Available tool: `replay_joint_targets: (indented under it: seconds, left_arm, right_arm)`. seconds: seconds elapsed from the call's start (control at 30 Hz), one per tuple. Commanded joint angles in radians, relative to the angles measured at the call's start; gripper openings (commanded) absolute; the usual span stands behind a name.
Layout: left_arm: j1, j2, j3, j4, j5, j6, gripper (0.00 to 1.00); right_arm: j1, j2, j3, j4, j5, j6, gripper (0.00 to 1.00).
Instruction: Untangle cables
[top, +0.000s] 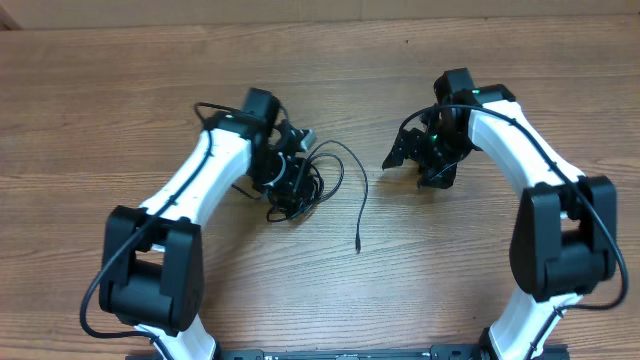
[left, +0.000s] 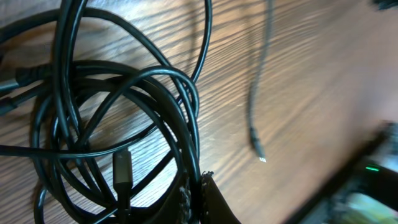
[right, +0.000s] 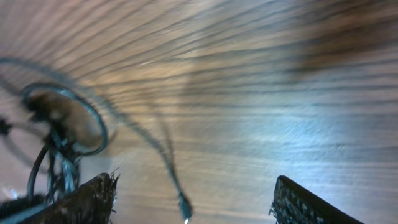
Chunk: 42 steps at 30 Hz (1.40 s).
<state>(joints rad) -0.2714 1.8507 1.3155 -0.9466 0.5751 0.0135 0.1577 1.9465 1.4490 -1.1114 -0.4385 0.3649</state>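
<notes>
The cables (top: 300, 180) are thin black cords bunched in a tangle of loops on the wooden table, left of centre. One loose strand arcs out and ends in a small plug (top: 358, 243). In the left wrist view the loops (left: 124, 124) fill the left half of the frame, with a plug (left: 122, 171) among them and the loose plug (left: 257, 149) to the right. My left gripper (top: 288, 172) sits in the bundle, its jaws (left: 198, 193) shut on a cable strand. My right gripper (top: 418, 160) is open and empty, right of the bundle; its view shows the loops (right: 62, 130) and loose plug (right: 182, 204) blurred.
Thicker black wires run along both white arms (top: 200, 180) (top: 530, 150). The wooden table (top: 450, 280) extends bare around the bundle.
</notes>
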Motion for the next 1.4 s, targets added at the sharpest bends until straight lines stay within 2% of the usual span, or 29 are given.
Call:
replay_joint_targets:
  seconds: [0.0,0.17,0.23,0.37,0.87,1.17,1.37]
  left_arm:
    - [0.055,-0.02,0.024,0.001,0.235,0.083,0.04]
    - [0.117,-0.02,0.024,0.001,0.339,0.096,0.04]
    - [0.132,-0.02,0.024,0.001,0.343,0.096,0.04]
    - [0.149,-0.02,0.024,-0.006,0.342,0.096,0.04]
    - [0.148,-0.019,0.021,-0.019,0.308,0.095,0.04]
    - [0.149,-0.019,0.021,-0.005,0.303,0.083,0.04]
    - [0.165,-0.019,0.021,0.005,0.28,0.023,0.04]
  right_arm:
    - [0.002,-0.073,0.025,-0.01,-0.059,-0.056,0.8]
    - [0.004,-0.074,0.024,-0.026,-0.253,-0.223,0.81]
    - [0.004,-0.074,0.024,-0.026,-0.301,-0.247,0.84]
    - [0.005,-0.074,0.024,-0.024,-0.326,-0.247,0.87]
    - [0.008,-0.074,0.014,-0.073,-0.324,-0.235,0.87]
    - [0.067,-0.074,-0.048,-0.051,-0.326,-0.222,0.87]
    - [0.135,-0.074,-0.085,0.074,-0.326,-0.06,0.86]
